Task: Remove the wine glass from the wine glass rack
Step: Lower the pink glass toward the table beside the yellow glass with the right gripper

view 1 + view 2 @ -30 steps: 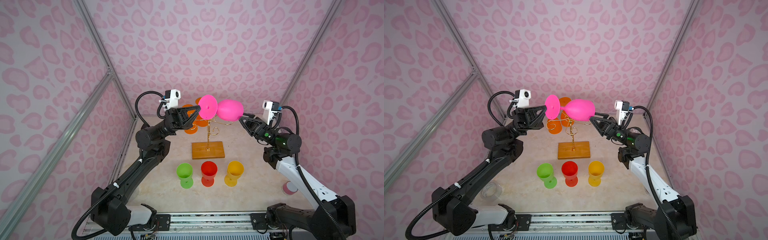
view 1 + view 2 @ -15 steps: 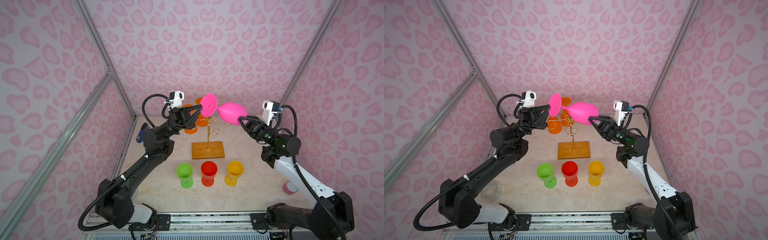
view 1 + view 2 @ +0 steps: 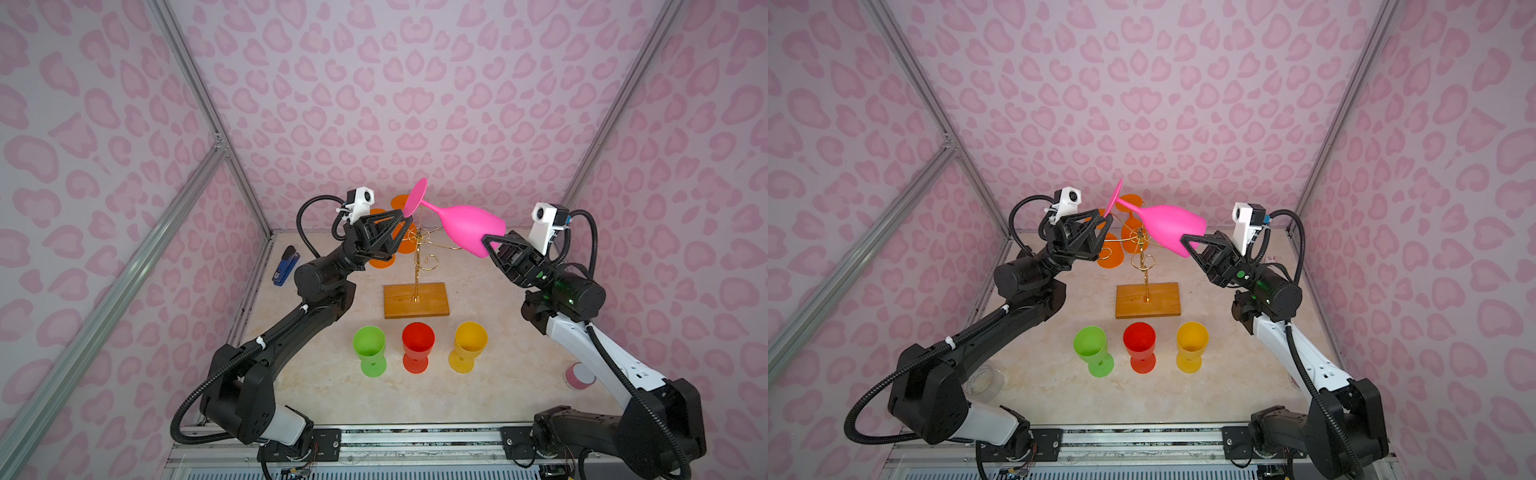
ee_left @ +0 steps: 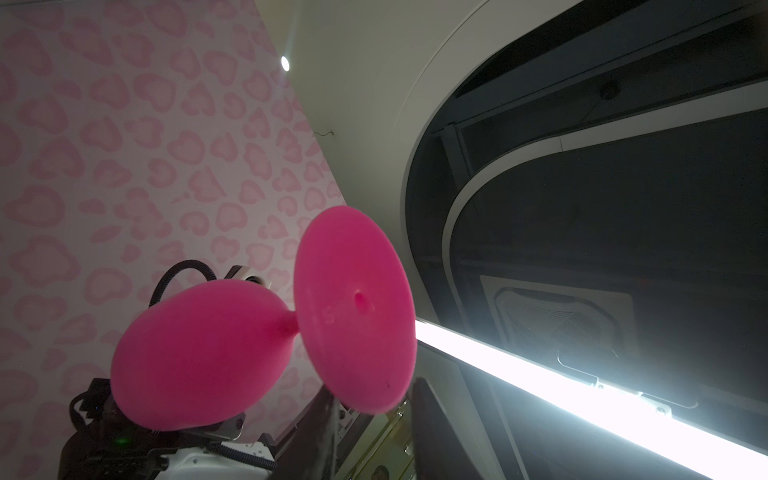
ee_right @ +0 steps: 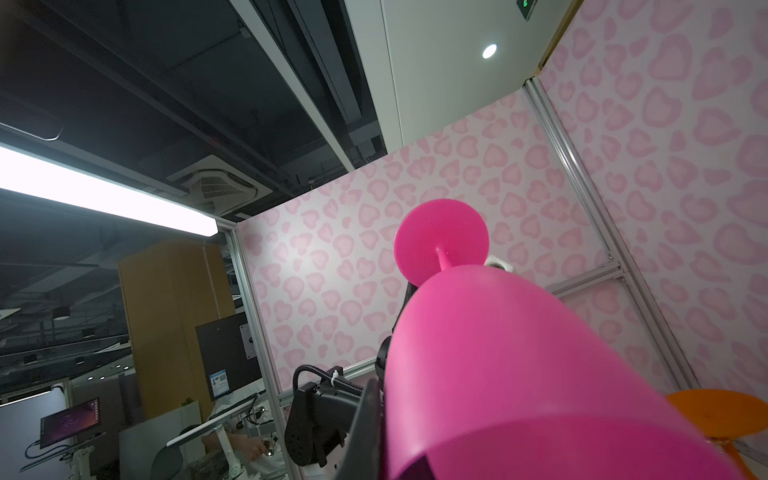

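In a top view, right gripper (image 3: pixel 485 244) pinches pink glass (image 3: pixel 469 226) rim, right of rack (image 3: pixel 415 298). Left gripper (image 3: pixel 406 218) jaws sit slightly parted at its foot, above rack.

The wine glass rack (image 3: pixel 399 303) is set at the middle of the counter (image 3: pixel 478 399), with a row of three goblets (image 3: pixel 417 345) stood just in front of it, a stapler (image 3: pixel 286 266) laid at the far left edge and a tape roll (image 3: pixel 579 376) at the near right edge. Above the rack the wine glass (image 3: pixel 469 226) is held tilted, foot at the left end effector (image 3: pixel 405 216) and bowl rim at the right end effector (image 3: pixel 486 241). Other glasses (image 3: pixel 380 262) are hung on the rack's far left side.
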`<state>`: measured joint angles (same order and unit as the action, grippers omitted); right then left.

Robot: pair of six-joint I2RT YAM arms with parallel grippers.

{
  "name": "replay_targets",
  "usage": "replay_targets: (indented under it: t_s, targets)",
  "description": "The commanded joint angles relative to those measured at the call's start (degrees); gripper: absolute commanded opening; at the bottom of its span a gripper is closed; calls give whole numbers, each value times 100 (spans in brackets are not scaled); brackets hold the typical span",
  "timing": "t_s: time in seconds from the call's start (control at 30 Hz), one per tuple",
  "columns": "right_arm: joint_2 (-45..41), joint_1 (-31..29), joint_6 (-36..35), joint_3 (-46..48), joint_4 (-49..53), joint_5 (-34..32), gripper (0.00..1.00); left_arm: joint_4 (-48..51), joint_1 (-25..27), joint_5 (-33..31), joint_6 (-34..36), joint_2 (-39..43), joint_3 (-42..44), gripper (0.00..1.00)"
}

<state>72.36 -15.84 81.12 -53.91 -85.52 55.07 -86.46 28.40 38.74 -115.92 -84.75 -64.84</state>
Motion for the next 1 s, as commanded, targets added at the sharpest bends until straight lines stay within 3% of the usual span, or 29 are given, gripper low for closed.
replay_targets:
  t_s: [0.0,0.17,0.23,0.3,0.4,0.47,0.6,0.77,0.87,0.97]
  targets:
    - [-178,172,62,-72,43,-79,0,-486,-1,47,123,-27,41,44]
    - [-777,734,-665,-223,1793,-14,0,-386,-1,322,389,-103,25,58]
    - [-1157,1056,-1403,-413,3398,-72,0,-245,-1,478,604,-83,39,60]
    - [-1592,1384,-2858,-897,6027,-396,0,-30,-1,666,882,-19,46,62]
    - [-1826,1604,-5082,-2040,9790,-1800,0,435,1,920,1383,95,-5,63]
    - [-1758,1694,-5760,-2585,11167,-2735,0,756,-1,1048,1684,160,-83,64]
    - [-1554,2012,-6205,-2929,12319,-3561,0,1394,-1,1225,2289,358,-216,65]
    - [-882,2102,-6567,-2980,13210,-3288,0,1875,-18,1359,2686,704,-243,65]
    - [-600,1943,-6700,-2666,13329,-3200,0,2178,-53,1438,2897,963,-223,65]
    - [-413,1490,-6892,-2436,13488,-3649,0,2655,-129,1452,3206,1257,-174,65]
